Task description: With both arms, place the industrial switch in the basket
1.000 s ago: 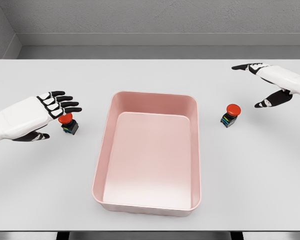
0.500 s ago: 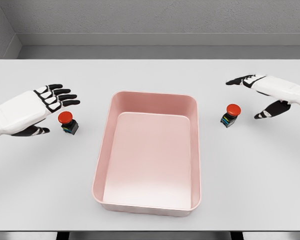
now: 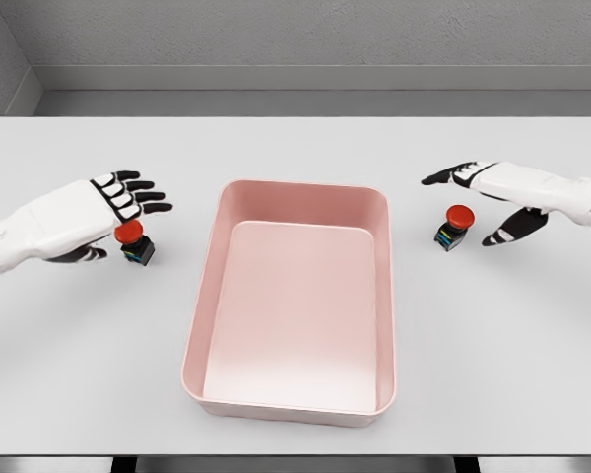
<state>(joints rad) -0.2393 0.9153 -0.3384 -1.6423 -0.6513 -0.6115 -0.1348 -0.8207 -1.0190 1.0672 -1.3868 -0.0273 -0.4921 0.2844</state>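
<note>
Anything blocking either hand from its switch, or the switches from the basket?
Nothing visible. The left hand is open right at the left switch; the right hand is open beside the right switch. Only bare table lies between each switch and the pink basket, whose rim they must clear.

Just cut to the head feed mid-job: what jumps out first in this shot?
The big pink basket sits at the table's centre with nothing in it. A red-capped industrial switch stands on each side of it, the left switch and the right switch. The left hand hovers right at its switch with fingers spread, while the right hand opens around the other, not yet grasping.
</note>
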